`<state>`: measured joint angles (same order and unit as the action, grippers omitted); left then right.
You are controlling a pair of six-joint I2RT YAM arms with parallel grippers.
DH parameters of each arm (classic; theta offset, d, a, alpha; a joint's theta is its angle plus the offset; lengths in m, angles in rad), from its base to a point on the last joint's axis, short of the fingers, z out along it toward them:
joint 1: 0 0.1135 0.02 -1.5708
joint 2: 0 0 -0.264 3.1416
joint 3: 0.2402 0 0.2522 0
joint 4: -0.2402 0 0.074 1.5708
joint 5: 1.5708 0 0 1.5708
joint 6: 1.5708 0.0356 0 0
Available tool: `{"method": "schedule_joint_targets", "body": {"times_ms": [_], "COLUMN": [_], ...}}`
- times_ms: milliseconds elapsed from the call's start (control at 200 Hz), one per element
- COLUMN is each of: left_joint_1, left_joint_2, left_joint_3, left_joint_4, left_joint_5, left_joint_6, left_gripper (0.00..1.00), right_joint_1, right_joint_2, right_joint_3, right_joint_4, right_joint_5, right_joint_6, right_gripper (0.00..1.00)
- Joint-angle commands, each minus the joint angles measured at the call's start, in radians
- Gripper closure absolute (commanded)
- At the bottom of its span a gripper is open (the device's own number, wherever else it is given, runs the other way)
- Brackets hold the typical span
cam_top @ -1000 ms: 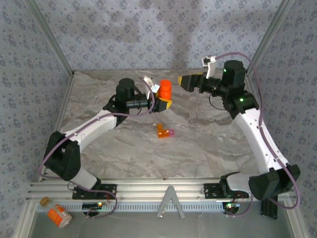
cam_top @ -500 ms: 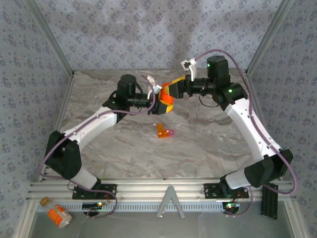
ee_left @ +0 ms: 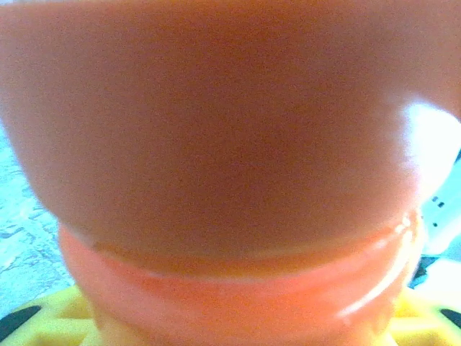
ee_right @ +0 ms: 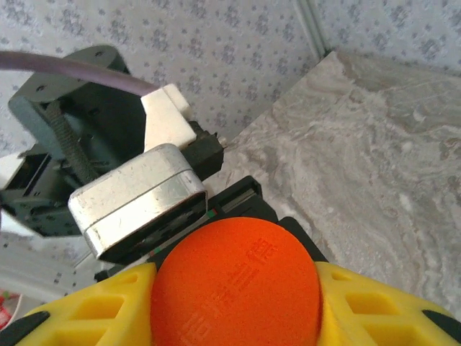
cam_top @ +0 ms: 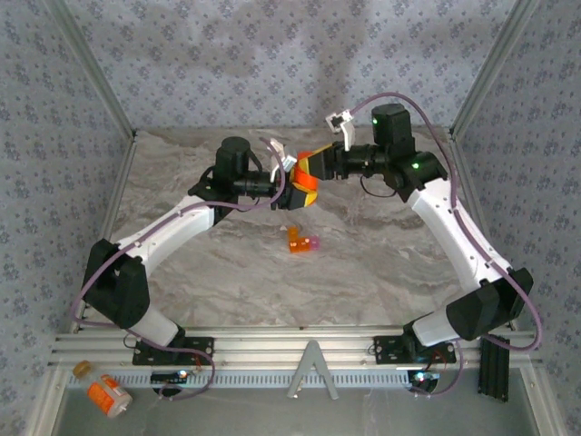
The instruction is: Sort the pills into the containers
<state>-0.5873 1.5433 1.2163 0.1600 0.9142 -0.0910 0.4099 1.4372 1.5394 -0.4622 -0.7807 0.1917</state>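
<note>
Left tool [cam_top: 297,194] grips the translucent orange pill bottle [ee_left: 230,144] above the far middle of the counter [cam_top: 381,263], as the right tool [cam_top: 313,171] clamps yellow fingers on its orange cap [ee_right: 236,285]. The tiny orange box with a pink end [cam_top: 302,242] lies nearer on the counter. Up close, the bottle blurs and its contents cannot be made out.

Over the far middle of the marbled worktop [cam_top: 200,282], the left end effector [cam_top: 295,193] grips the orange pill bottle [cam_top: 307,185], and the right end effector [cam_top: 310,170] clamps its top from the right. A small orange box with a pink end [cam_top: 302,242] lies nearer, apart from both. A white-labelled orange bottle [cam_top: 107,394] lies at the near left corner.
</note>
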Motion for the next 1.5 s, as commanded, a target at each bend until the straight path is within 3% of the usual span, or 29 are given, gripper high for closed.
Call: {"method": "schedule_joint_targets", "body": {"times_ms": [0, 255, 485, 550, 685, 845, 984, 1129, 1304, 1494], "left_joint_1": [-0.007, -0.056, -0.1, -0.099, -0.079, -0.034, -0.009, 0.01, 0.011, 0.009], "left_joint_2": [-0.034, -0.051, -0.023, -0.01, 0.007, 0.002, -0.018, -0.024, -0.019, -0.009], "left_joint_3": [0.003, -0.058, -0.065, -0.058, -0.051, -0.051, -0.048, -0.032, 0.001, 0.017], "left_joint_4": [0.086, 0.215, 0.273, 0.265, 0.254, 0.234, 0.195, 0.153, 0.1, 0.079], "left_joint_5": [-0.094, -0.36, -0.491, -0.504, -0.488, -0.38, -0.238, -0.073, 0.018, 0.047], "left_joint_6": [-0.009, -0.053, -0.08, -0.088, -0.093, -0.095, -0.053, -0.034, -0.02, -0.018], "left_gripper": [1.0, 1.0, 1.0, 1.0, 1.0, 1.0, 1.0, 1.0, 1.0, 1.0], "right_joint_1": [0.021, 0.139, 0.16, 0.146, 0.084, -0.033, -0.127, -0.169, -0.122, -0.078], "right_joint_2": [-0.038, -0.069, -0.051, -0.052, -0.097, -0.215, -0.259, -0.189, -0.094, -0.043], "right_joint_3": [-0.067, -0.205, -0.263, -0.259, -0.24, -0.256, -0.242, -0.162, -0.074, -0.033], "right_joint_4": [0.058, 0.184, 0.279, 0.285, 0.291, 0.252, 0.191, 0.167, 0.125, 0.102], "right_joint_5": [0.098, 0.462, 0.562, 0.543, 0.424, 0.206, 0.018, -0.133, -0.144, -0.12], "right_joint_6": [0.067, 0.172, 0.205, 0.207, 0.18, 0.109, 0.072, 0.071, 0.056, 0.039], "right_gripper": [0.59, 0.61, 0.58, 0.53, 0.24, 0.11, 0.1, 0.12, 0.13, 0.16]}}
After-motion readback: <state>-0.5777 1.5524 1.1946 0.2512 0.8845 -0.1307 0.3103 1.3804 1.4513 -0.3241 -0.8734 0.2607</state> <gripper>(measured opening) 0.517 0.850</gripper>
